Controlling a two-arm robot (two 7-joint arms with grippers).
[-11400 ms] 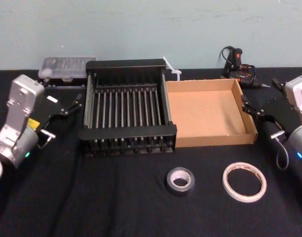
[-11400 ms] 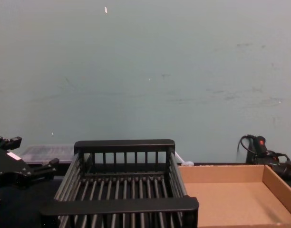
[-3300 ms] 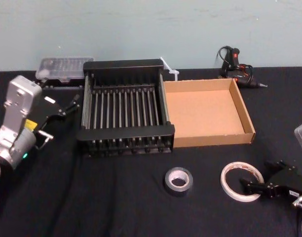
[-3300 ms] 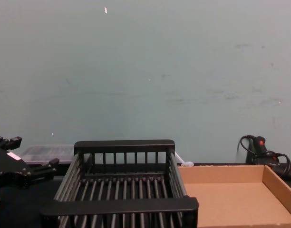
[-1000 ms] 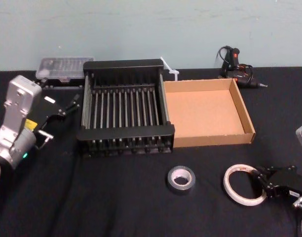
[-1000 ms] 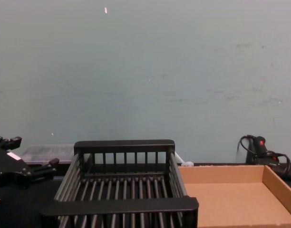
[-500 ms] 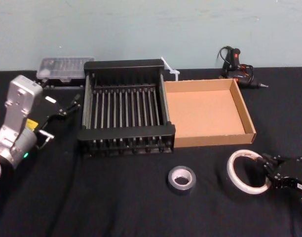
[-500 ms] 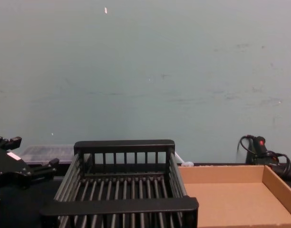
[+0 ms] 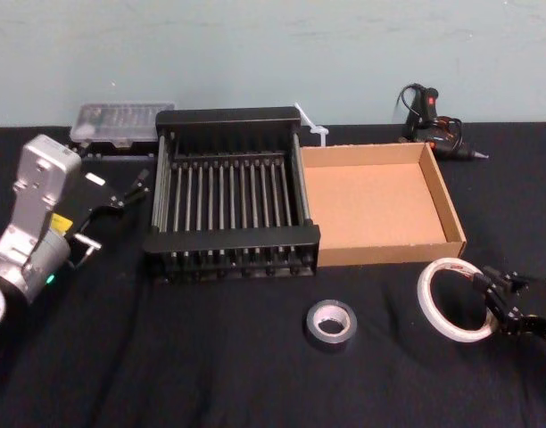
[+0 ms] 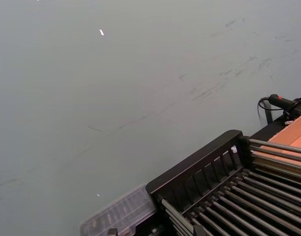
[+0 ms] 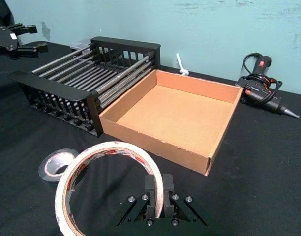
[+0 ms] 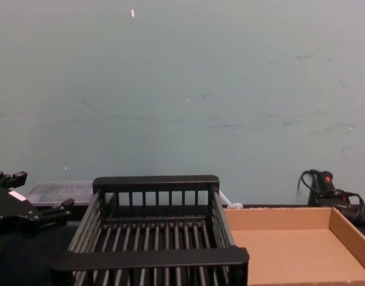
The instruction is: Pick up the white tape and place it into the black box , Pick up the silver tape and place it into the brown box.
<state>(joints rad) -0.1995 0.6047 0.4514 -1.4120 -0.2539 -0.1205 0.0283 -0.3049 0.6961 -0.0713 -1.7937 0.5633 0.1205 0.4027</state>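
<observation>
We are seeing the black box (image 9: 231, 195) sitting with bare bars and nothing inside. Touching its right side, the brown box (image 9: 377, 203) is lying with a bare floor. To the left of the black box, the left gripper (image 9: 121, 191) is hanging parked with its fingers spread. In front of the brown box's right corner, the right gripper (image 11: 158, 193) is pinching the rim of the white tape (image 11: 106, 173), tilting it up on edge. The silver tape (image 9: 331, 324) is lying flat in front of the black box's right corner. The right wrist view is showing the clamped rim closely; from the head, that grip is looking small.
</observation>
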